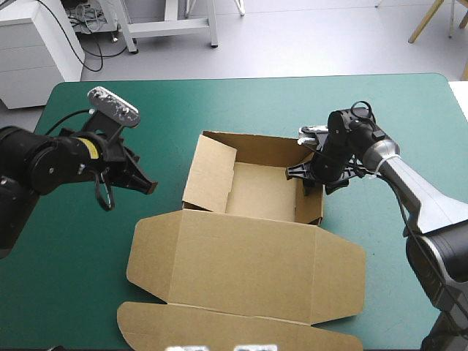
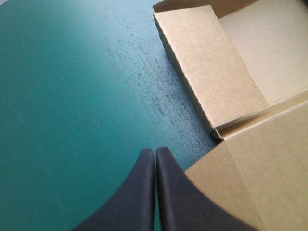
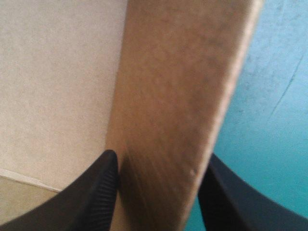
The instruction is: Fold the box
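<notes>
The brown box (image 1: 256, 194) sits mid-table as an open tray, its lid (image 1: 248, 267) lying flat toward the front edge. Its left flap folds inward. My right gripper (image 1: 311, 179) straddles the box's right wall, one finger inside the tray and one outside. In the right wrist view that wall (image 3: 173, 86) fills the gap between the fingers of the right gripper (image 3: 162, 156), which is closing on it. My left gripper (image 1: 150, 187) hovers left of the box, shut and empty. In the left wrist view the left gripper (image 2: 155, 151) points past the left wall (image 2: 211, 72).
The teal-green cover (image 1: 88, 278) lies bare to the left of the box and along the far edge. The lid's side flaps (image 1: 344, 281) spread wide, reaching close to the table's front edge.
</notes>
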Robot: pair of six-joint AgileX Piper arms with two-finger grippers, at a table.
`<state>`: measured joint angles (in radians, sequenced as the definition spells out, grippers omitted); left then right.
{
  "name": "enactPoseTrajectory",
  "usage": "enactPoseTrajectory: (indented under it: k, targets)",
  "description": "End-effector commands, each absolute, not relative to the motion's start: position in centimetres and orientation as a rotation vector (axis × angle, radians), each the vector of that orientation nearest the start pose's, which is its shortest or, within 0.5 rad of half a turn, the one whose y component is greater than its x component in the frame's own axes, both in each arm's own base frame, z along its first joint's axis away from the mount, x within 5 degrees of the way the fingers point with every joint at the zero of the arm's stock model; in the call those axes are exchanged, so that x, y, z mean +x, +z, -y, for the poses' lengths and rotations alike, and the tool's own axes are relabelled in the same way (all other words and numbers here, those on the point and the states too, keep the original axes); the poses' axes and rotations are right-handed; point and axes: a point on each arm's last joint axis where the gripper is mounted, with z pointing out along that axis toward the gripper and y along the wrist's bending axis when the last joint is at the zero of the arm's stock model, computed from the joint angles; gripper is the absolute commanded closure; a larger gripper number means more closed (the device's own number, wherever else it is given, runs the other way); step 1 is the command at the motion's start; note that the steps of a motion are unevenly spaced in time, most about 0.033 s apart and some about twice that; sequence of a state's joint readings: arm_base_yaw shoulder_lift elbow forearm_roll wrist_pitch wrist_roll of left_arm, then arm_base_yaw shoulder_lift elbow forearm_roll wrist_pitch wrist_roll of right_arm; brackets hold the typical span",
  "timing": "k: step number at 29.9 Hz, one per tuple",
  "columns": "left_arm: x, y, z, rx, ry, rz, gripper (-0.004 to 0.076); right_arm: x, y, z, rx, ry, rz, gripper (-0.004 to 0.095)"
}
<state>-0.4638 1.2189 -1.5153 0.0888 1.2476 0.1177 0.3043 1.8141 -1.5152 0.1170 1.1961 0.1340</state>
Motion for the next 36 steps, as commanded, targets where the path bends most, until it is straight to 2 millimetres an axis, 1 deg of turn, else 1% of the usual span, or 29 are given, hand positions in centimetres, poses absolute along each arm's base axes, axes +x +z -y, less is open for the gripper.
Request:
enactPoseTrajectory:
  k: [1,2,3,4,9,12,16,19,22,24,26,27,29,30,36]
  targets:
    - [17.7,45.3,8.0,0.676,-0.046,-2.292,0.0734,34.7,28.4,-12.0,-0.207,0.243,-2.937,0.0665]
    - [17.2,45.3,7.7,0.674,-0.041,-2.285,0.0734,34.7,28.4,-12.0,-0.214,0.242,-2.936,0.0751]
    - [16.7,45.0,7.4,0.673,-0.038,-2.283,0.0734,34.7,28.4,-12.0,-0.217,0.242,-2.936,0.0890]
    - [16.2,45.0,7.2,0.671,-0.036,-2.276,0.0734,34.8,28.4,-12.0,-0.216,0.243,-2.930,0.0923]
    - [14.2,43.8,6.1,0.669,-0.039,-2.262,0.0734,35.1,28.5,-12.1,-0.221,0.249,-2.893,0.0927]
    - [13.0,42.8,5.5,0.670,-0.038,-2.273,0.0734,35.4,28.5,-12.1,-0.216,0.249,-2.865,0.0927]
    - [11.3,41.1,4.7,0.676,-0.034,-2.290,0.0734,35.8,28.9,-11.1,-0.228,0.150,-2.846,0.0927]
    - [10.2,39.4,4.1,0.685,-0.031,-2.315,0.0734,36.4,29.7,-9.0,-0.151,0.107,-2.842,0.0927]
    - [9.0,37.6,3.5,0.690,-0.031,-2.337,0.0734,37.0,30.8,-6.0,-0.051,0.062,-2.841,0.0927]
    - [8.1,36.5,3.1,0.687,-0.031,-2.344,0.0734,37.3,31.8,-3.7,0.026,0.028,-2.812,0.0927]
    - [7.3,35.4,2.8,0.679,-0.044,-2.355,0.0734,37.4,32.6,-1.8,0.083,0.017,-2.786,0.0927]
    - [7.0,35.0,2.7,0.661,-0.053,-2.361,0.0734,37.3,33.0,-0.3,0.119,0.004,-2.773,0.0927]
    - [6.4,34.0,2.3,0.618,-0.069,-2.378,0.0734,37.1,33.3,1.8,0.167,-0.016,-2.762,0.0927]
    - [6.1,33.5,2.2,0.604,-0.073,-2.388,0.0734,36.9,33.5,3.5,0.220,-0.030,-2.754,0.0928]
    - [4.5,31.0,1.4,0.597,-0.076,-2.392,0.0734,35.2,33.7,11.3,0.438,-0.103,-2.729,0.0927]
